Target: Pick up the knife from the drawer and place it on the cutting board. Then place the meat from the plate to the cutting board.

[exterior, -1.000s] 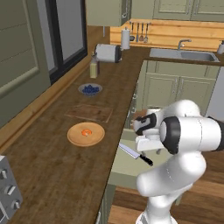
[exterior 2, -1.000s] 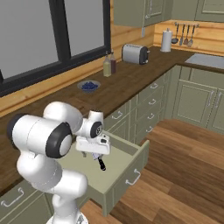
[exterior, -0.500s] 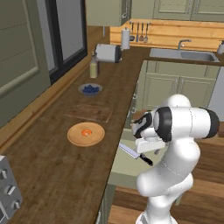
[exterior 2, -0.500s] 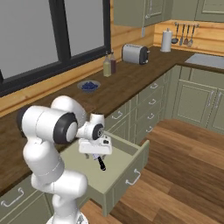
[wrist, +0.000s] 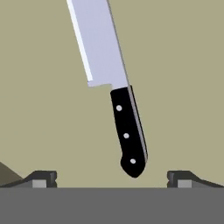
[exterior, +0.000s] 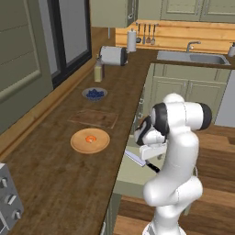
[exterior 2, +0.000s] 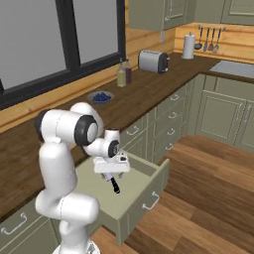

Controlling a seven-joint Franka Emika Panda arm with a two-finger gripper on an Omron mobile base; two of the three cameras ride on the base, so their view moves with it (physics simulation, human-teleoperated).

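The knife [wrist: 124, 118] lies flat on the floor of the open pale green drawer [wrist: 43, 109], broad silver blade away from the hand and black handle towards it. My gripper [wrist: 112, 179] hangs open just above the handle's end, one fingertip [wrist: 41, 178] on each side, touching nothing. From the left base view the gripper [exterior: 149, 157] is over the knife [exterior: 137, 160] in the drawer [exterior: 131, 181]. On the counter lie the dark cutting board [exterior: 94, 118] and, just in front of it, the tan plate [exterior: 78, 143] holding the meat [exterior: 91, 137]. The right base view has the gripper [exterior 2: 113, 177] above the black handle [exterior 2: 115, 187].
A grey bowl of blue items [exterior: 95, 94] sits behind the board, with a bottle [exterior: 98, 71], a toaster [exterior: 113, 55] and a paper roll [exterior: 131, 41] further back. A sink [exterior: 190, 57] lies at the far right. The drawer front [exterior 2: 146, 201] juts into the wooden-floored aisle.
The arm's upper links have swung round over the drawer. The hand stays above the knife with its jaws open; the knife has not moved.
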